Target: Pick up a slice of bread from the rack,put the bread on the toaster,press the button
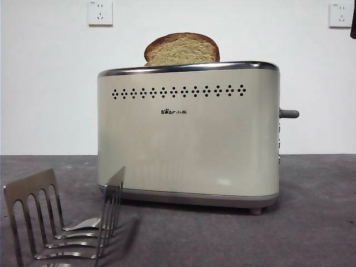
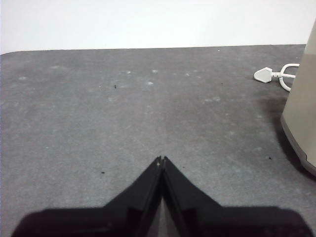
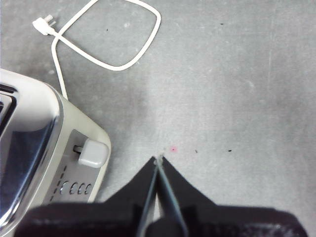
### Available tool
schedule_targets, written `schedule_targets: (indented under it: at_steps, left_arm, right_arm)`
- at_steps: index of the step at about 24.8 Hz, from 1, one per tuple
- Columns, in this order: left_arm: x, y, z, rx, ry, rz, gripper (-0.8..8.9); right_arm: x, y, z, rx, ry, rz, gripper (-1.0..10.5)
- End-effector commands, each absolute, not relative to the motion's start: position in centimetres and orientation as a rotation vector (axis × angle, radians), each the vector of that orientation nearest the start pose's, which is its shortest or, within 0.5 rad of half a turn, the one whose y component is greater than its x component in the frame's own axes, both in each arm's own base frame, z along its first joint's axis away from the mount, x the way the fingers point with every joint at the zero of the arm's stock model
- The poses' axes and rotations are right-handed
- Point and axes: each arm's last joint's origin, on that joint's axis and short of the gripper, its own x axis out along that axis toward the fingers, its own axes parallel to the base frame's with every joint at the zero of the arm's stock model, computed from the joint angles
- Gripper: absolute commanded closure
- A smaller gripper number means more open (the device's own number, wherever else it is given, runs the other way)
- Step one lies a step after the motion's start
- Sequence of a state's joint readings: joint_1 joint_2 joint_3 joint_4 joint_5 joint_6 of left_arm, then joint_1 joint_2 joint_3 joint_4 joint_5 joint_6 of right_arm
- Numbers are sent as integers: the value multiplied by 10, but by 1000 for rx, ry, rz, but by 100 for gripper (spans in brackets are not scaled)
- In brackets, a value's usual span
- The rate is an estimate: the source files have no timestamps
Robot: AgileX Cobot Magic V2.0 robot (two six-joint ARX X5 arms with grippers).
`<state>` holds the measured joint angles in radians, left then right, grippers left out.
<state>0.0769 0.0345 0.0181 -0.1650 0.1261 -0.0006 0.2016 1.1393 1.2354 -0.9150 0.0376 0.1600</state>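
Observation:
The slice of bread (image 1: 182,49) stands in the top of the cream toaster (image 1: 189,133), its brown-crusted upper half showing above the chrome rim. The silver rack (image 1: 64,219) stands with nothing in it at the front left, lower than the toaster. The button (image 1: 288,114), a grey lever, sticks out of the toaster's right end and appears as a pale knob (image 3: 93,152) in the right wrist view. My right gripper (image 3: 159,159) is shut and holds nothing, hanging above the table just beside the button's end of the toaster (image 3: 39,158). My left gripper (image 2: 161,159) is shut over bare table, holding nothing, the toaster's corner (image 2: 301,123) off to one side.
The toaster's white power cord (image 3: 106,42) lies looped on the grey table behind the toaster, its plug (image 2: 265,74) unplugged. Two wall sockets (image 1: 100,12) sit on the white wall behind. A dark arm tip (image 1: 353,22) shows at the upper right edge.

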Motion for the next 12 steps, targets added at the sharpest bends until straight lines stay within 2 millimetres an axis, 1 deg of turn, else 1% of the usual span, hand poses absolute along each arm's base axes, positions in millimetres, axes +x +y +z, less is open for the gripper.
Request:
schedule_targets:
  at_steps: [1,3,5,6,7,8,10,12]
  left_arm:
    - [98,4,148,-27,191,-50,817]
    - [98,4,147,-28,199,-50,817]
    - [98,4,147,-29,206,-50,817]
    - [98,4,146,-29,209,-50,817]
    - [99,4,146,-30,213,-50,817]
    - [99,4,146,-30,214,-51,817]
    - [99,4,146,-30,216,-50,817]
    - [99,4,146,-30,217,-51,817]
  right_arm:
    - [196,34,361,59,756,63,947]
    - [173,25,361,73,618,53,947]
    - [147,15,350,99,421,32,947]
    - [137,11,337,93,331,-1,947]
    - [127,8,324,65,281,-36,947]
    - [119,6,307,18,258,-61,947]
    - [106,6,271,-36,261,-3,947]
    - [99,6,237,-77,266,58,947]
